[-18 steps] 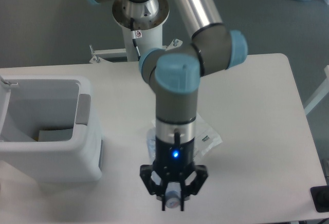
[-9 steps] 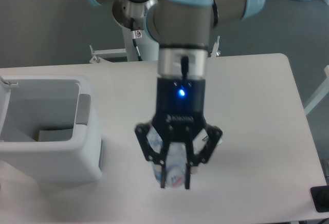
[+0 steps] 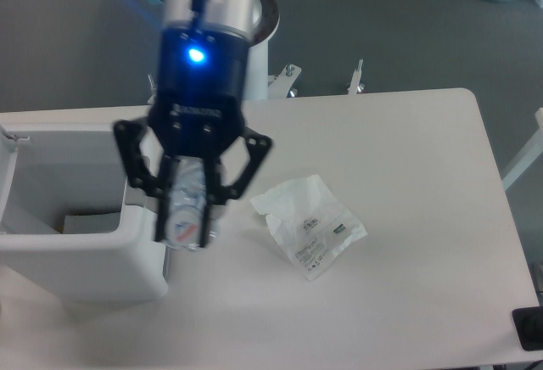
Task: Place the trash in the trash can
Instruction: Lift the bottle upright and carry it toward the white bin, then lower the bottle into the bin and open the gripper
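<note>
The tool (image 3: pixel 188 221) grips the bottle (image 3: pixel 185 209) beside the trash can (image 3: pixel 136 260) rim (not yet dropped); the pouch (image 3: pixel 309 224) lies on the tabletop (image 3: pixel 424 217).

Slim clear plastic bottle with a bluish label (image 3: pixel 187 209): tilted well away from upright, raised off the table, clamped between two black fingers, lower end with its red-and-blue print showing below them, blurred by motion. In the picture, overlaps the right wall of the bin.

Flat white-translucent plastic pouch with a small printed label (image 3: pixel 309 226): lies crumpled on the white tabletop, right of the bottle and apart from it, one corner pointing toward the right, label near that lower right end.

Large boxy white plastic bin with rounded corners and a thick rim (image 3: pixel 51 261): stands at the table's left edge, open top, grey rectangular tab on the inner right side, a flat greyish piece on its floor.
</note>
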Action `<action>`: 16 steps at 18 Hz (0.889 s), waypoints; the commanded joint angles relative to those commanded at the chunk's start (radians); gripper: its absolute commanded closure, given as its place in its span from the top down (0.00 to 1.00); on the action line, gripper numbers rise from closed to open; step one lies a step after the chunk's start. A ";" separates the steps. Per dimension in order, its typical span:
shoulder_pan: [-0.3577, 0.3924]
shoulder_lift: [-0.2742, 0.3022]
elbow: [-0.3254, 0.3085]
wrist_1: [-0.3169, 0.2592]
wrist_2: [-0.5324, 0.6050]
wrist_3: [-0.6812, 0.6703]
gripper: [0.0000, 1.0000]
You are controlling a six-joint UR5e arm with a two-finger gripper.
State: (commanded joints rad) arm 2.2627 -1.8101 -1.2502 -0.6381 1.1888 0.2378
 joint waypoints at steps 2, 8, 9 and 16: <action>-0.020 0.002 0.003 0.000 0.000 0.000 0.36; -0.094 0.005 -0.032 0.000 0.002 -0.003 0.36; -0.106 0.005 -0.038 0.000 0.002 -0.003 0.36; -0.169 0.005 -0.069 0.000 0.003 -0.003 0.36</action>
State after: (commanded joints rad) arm 2.0939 -1.8055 -1.3192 -0.6381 1.1919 0.2347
